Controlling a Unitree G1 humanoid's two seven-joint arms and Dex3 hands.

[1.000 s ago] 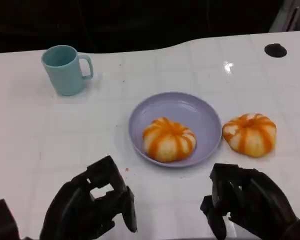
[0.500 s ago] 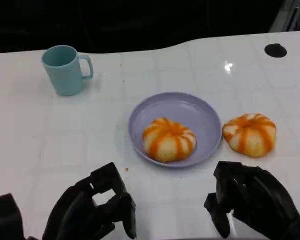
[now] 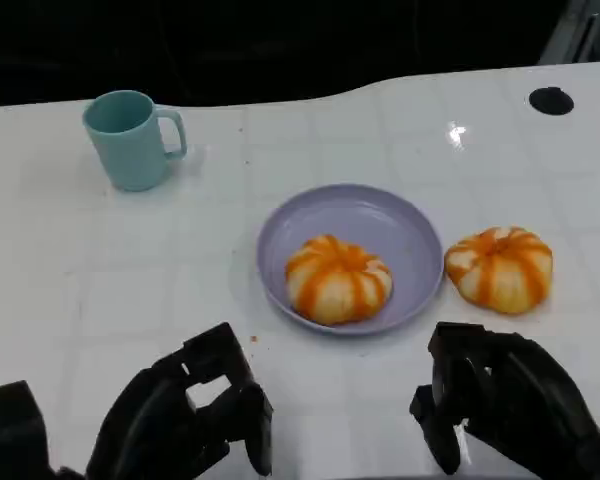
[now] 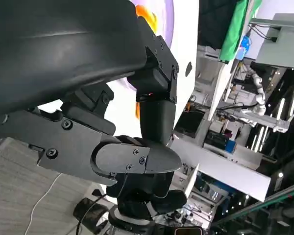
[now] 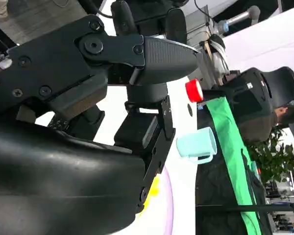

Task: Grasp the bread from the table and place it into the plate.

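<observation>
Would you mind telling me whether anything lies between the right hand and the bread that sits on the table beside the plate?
Nothing visible does. The right hand sits at the table's near edge, and only bare white table separates it from the bread lying just right of the plate.

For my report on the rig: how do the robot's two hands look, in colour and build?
Both the left hand and the right hand are matte black, built of blocky jointed segments. The wrist views show a smooth rounded black shell, visible screw heads, and tapered fingertips.
</observation>
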